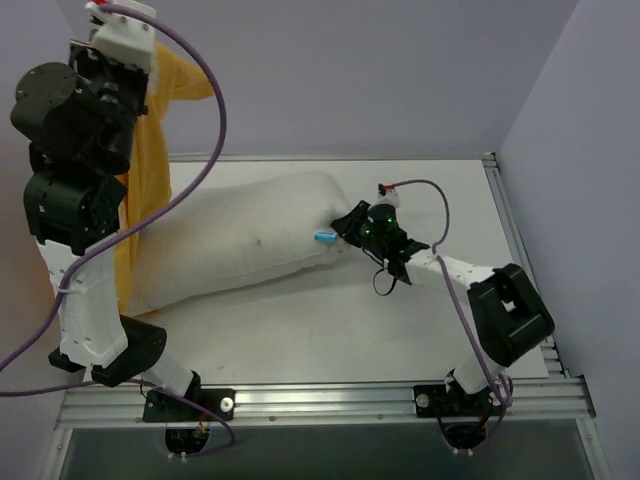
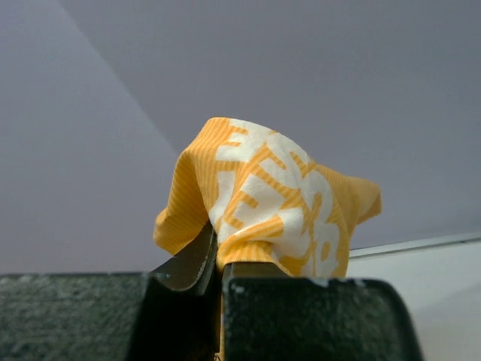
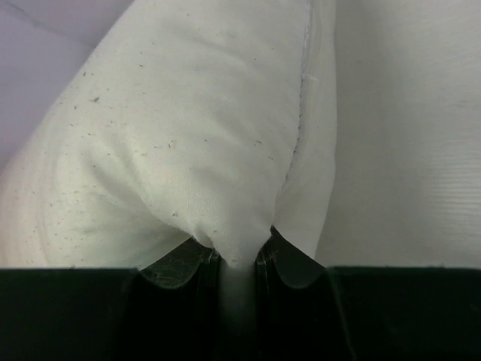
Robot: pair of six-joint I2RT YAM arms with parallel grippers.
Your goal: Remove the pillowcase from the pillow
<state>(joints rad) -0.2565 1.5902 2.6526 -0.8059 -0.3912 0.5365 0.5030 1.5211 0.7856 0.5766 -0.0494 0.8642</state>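
Start at your left gripper: it is clamped on a bunched fold of the pillowcase, orange with white lettering, and the fabric stands up just past the fingertips. The arm is raised high, so the rest of the pillowcase hangs below that tool as a long orange curtain, running down toward the end of the pillow on that side. Your own arm hides where the cloth meets the pillow, so you cannot tell whether the last of the pillow is inside the case or only beside it.

The pillow lies on the table below and to the right of the left tool. Its long axis runs from under the hanging cloth straight across to your right gripper, and nearly all of it shows bare white.

The right gripper is pinched on the pillow's corner, white fabric squeezed between its pads, with the small blue tag just beside the fingertips.

What matters for the next move, as I judge it: the case goes on along the pillow's long axis, toward the right tool. Your left arm is the nearer one to the cloth, so it pulls the case over the pillow while the right anchors the far corner.
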